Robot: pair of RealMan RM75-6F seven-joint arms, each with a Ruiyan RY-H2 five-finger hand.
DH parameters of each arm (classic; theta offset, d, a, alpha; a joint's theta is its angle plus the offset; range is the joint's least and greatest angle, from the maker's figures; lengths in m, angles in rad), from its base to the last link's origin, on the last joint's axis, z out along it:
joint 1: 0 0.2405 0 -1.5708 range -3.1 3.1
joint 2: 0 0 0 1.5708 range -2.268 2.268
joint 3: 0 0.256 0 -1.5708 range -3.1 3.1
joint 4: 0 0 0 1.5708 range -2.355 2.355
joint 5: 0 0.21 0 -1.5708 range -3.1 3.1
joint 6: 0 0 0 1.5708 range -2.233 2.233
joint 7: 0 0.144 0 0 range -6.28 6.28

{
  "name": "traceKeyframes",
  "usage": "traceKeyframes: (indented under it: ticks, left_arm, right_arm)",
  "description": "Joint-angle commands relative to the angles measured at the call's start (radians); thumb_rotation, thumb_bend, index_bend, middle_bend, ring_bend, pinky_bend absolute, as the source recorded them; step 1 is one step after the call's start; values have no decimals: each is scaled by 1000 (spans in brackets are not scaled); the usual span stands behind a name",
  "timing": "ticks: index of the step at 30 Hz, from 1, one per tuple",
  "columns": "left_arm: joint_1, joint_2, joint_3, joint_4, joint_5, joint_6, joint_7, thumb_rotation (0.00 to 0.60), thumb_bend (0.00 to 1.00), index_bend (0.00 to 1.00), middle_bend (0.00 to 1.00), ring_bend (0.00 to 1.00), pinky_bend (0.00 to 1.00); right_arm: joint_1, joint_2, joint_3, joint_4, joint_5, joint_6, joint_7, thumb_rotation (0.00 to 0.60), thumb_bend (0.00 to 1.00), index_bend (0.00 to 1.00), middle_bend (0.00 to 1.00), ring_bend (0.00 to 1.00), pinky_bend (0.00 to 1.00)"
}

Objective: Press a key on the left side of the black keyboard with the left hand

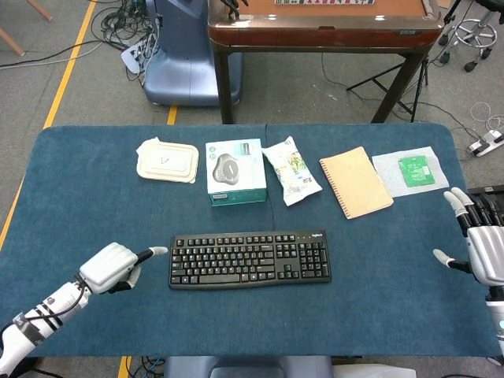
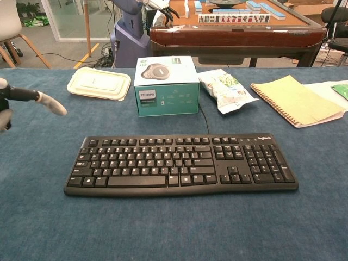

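The black keyboard lies flat in the middle of the blue table, nearer the front edge; the chest view shows it too. My left hand hovers just left of the keyboard's left end, one finger stretched toward it and the others curled in. In the chest view only that finger and a bit of the left hand show at the left edge, above the table. My right hand stays at the table's right edge, fingers spread, holding nothing.
Behind the keyboard stand a white lidded container, a teal Philips box, a snack bag, a tan notebook and a green item on a clear bag. A cable runs from the keyboard to the back.
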Motion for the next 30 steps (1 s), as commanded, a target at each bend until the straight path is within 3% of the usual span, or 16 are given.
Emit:
traceKeyframes:
  ticks: [1,12,30]
  left_arm:
    - [-69,-21,11,-6,-4,-80,-23,600,945,173,1000,1000,961]
    - [-197,-114,-9,4,-105,-252,36,600,946,99,1000,1000,961]
    - [-297,-248,-14,93,-280,-370,138,600,945,102,1000,1000,962]
  right_arm:
    - [-1,1,-1,-2,0,1,-1,600,46,0,39,67,41]
    - [-4,-2,-5,-2,-1,3,6,600,46,0,39,67,41]
    - [-13,-2,-10,7,-3,9,16,600,46,0,39,67,41]
